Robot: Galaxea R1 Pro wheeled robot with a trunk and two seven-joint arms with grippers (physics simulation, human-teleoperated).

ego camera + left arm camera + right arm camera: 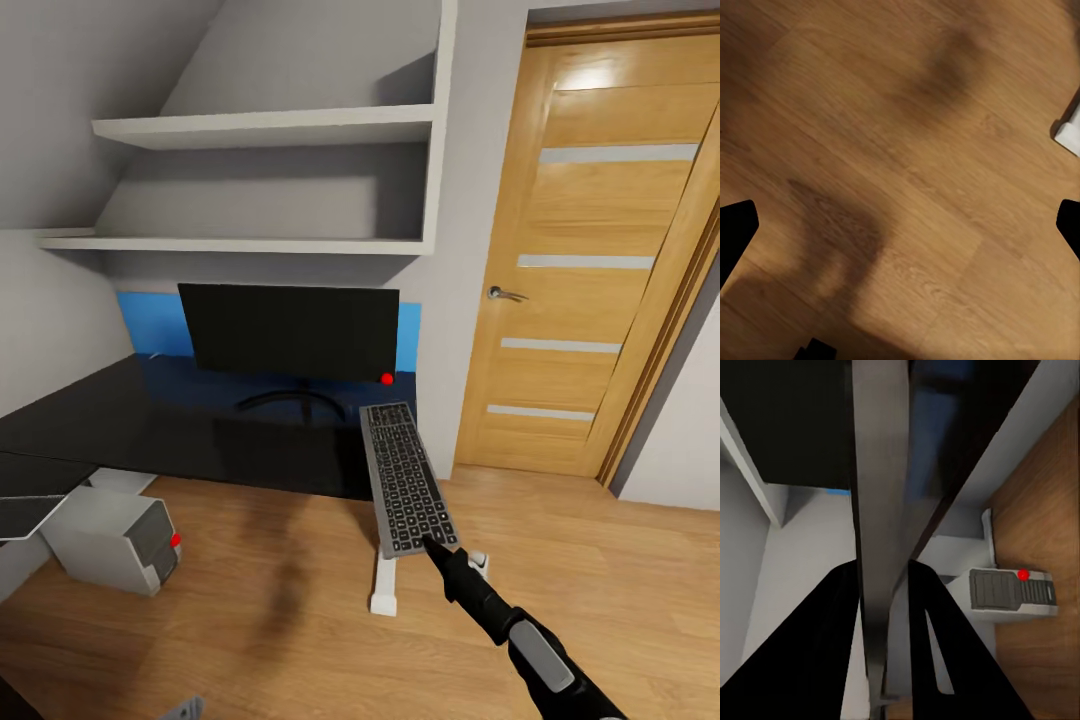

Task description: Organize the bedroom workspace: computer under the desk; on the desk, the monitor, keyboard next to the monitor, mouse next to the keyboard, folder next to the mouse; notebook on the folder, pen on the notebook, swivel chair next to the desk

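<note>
Keyboard (405, 478) half-placed by right pincer (432, 545)
Monitor (290, 330) on bench (130, 420); computer (115, 538) below; pincer pinches keyboard's near end, far end over bench's front edge.

The head camera looks forward and down from standing height at the black counter (150, 420) with the monitor (290, 330) in the corner beside the door (600, 260). The left wrist camera faces straight down, close over the wood floor (900, 150). The right wrist camera looks along the edge-on keyboard (879, 510), very near and blurred; it seems to share the computer (1012, 589) (115, 540) with the head view.
</note>
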